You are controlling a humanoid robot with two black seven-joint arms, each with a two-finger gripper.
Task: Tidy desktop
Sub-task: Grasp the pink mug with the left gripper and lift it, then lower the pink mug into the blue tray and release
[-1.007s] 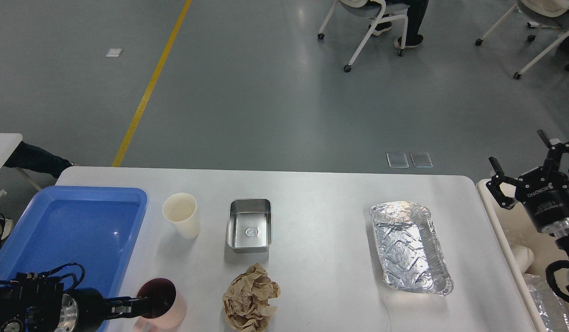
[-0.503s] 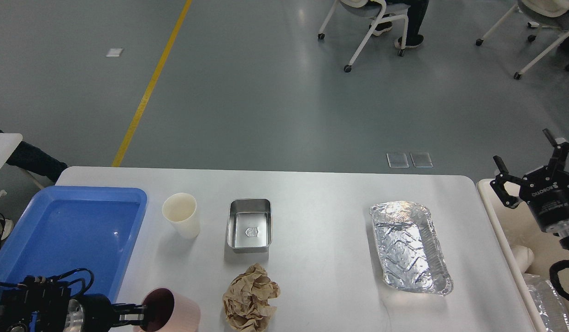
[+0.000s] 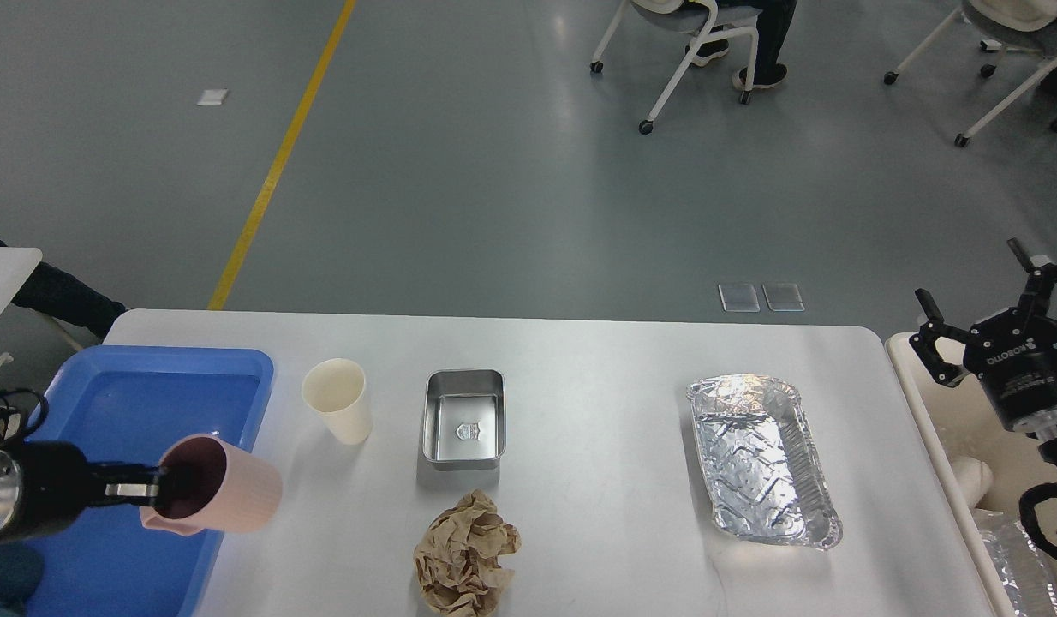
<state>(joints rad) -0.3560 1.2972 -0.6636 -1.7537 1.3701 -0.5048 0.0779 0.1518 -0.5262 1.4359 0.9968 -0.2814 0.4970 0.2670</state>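
Spanning nearly the whole lower view, the desktop (image 3: 597, 360) carries everything else, with the blue tray (image 3: 109, 386) overhanging its 9 o'clock end and a cream bin (image 3: 922, 403) just beside its 3 o'clock edge. Inside the tray nothing shows but bare blue floor; the bin holds pale items too cropped to name.

The left gripper (image 3: 143, 491) is clenched on the rim of the pink cup (image 3: 216, 495), one finger inside the mouth. The cup hangs somewhat tilted, mouth toward the gripper, held in the air near the tray's 3 o'clock wall. My guess is that the drop spot lies at 9 o'clock of the cup, so this arm is the nearer one.

At 3 o'clock, the foil tray (image 3: 764, 458) lies empty, closest to the right gripper (image 3: 987, 300), whose fingers are spread with nothing between them.

Mid-table sit an empty steel box (image 3: 462, 420), crumpled brown paper (image 3: 464, 553) and an upright cream cup (image 3: 338, 400).
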